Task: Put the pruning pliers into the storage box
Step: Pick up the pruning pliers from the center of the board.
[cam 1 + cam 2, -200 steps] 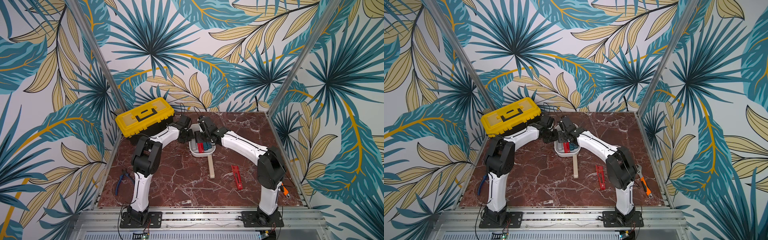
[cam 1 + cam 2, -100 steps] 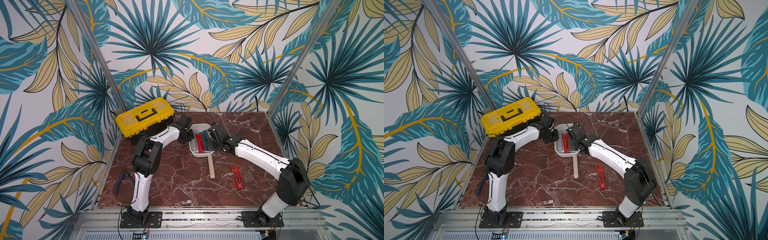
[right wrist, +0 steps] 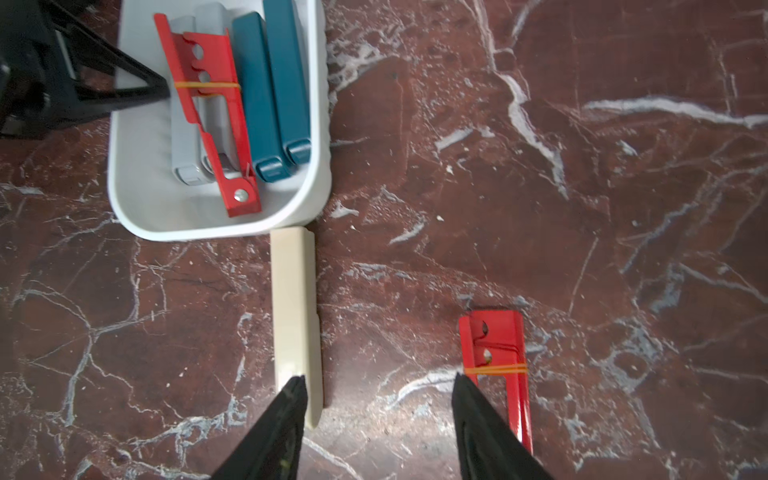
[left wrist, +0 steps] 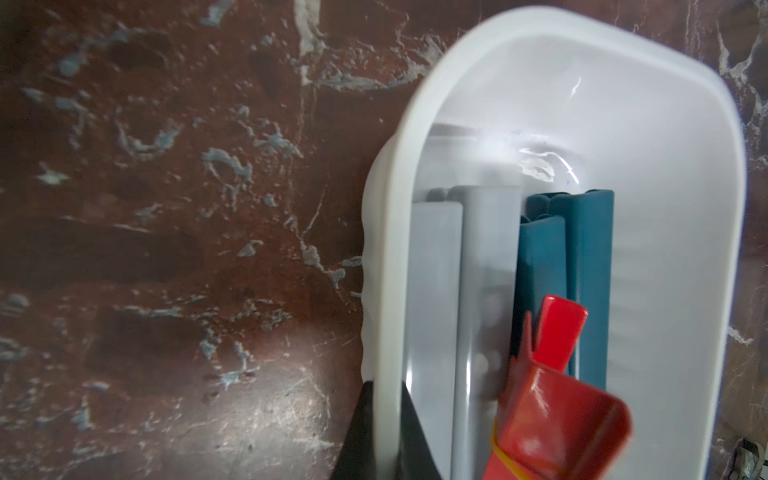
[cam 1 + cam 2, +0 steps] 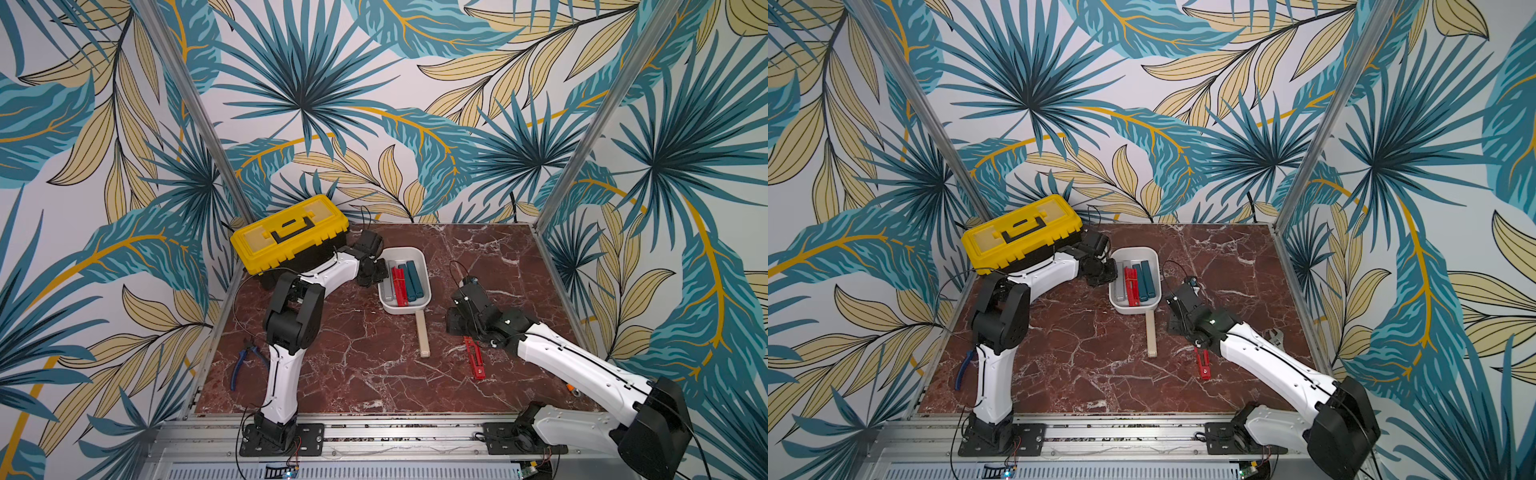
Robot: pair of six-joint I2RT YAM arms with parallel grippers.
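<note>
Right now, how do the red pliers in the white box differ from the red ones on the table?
Boxed red pliers lie in the storage box, slanted across the grey bars; loose red pliers lie flat on the table. Boxed pair is beside the left gripper; loose pair beside the open right gripper. Both: red open frames, yellow band.

Here's a robot test cell: leaf-print wall panels [image 5: 374,104] on aluminium posts [image 5: 195,106], marble-look worktop [image 5: 374,374], left arm [image 5: 282,374] and right arm [image 5: 573,365] bolted to a rail [image 5: 395,432].
</note>
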